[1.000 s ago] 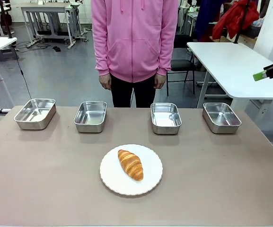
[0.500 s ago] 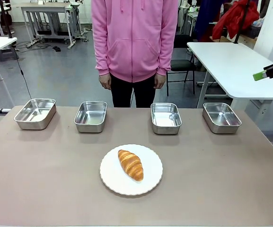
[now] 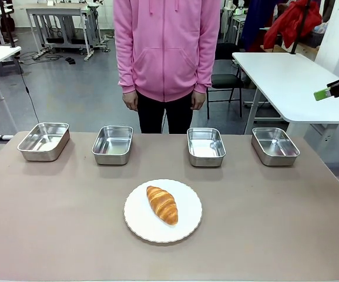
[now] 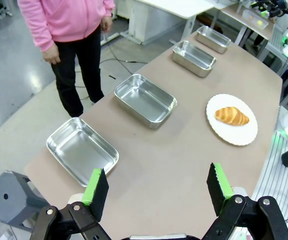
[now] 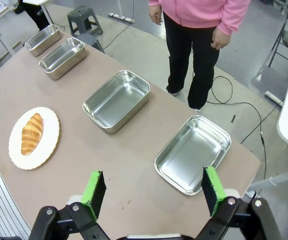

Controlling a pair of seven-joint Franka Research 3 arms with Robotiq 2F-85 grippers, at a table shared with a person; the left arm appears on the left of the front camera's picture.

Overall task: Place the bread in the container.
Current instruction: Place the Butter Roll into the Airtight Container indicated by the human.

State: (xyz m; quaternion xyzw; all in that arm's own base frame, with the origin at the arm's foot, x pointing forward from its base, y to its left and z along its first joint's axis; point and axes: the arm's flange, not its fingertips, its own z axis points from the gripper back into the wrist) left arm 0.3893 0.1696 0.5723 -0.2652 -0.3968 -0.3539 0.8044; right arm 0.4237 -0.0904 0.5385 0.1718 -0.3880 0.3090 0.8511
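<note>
The big brown table [image 3: 51, 235] looks just as it did a second ago, and nothing on it has moved. The person in the pink hoodie [image 3: 166, 53] stands at the far side, arms hanging down, in the same spot as before. Four steel pans [image 3: 112, 144] sit in a row along the far edge, well apart from each other, and each one is empty. The white plate [image 3: 137, 223] lies nearer the robot, in front of the gap between the two middle pans. The croissant [image 3: 162, 204] lies on the plate, not in any pan. The front view shows the whole row straight on, and a black finger with a green tip [image 3: 334, 90] pokes in high at the right edge. The left wrist view looks down from the table's left end. There the left gripper [image 4: 157, 187] has its jaws spread wide with nothing between them, up above the table near the end pan. The right wrist view looks down from the other end. The right gripper [image 5: 152, 191] is also wide open and holds nothing, up above the pan at that end.
</note>
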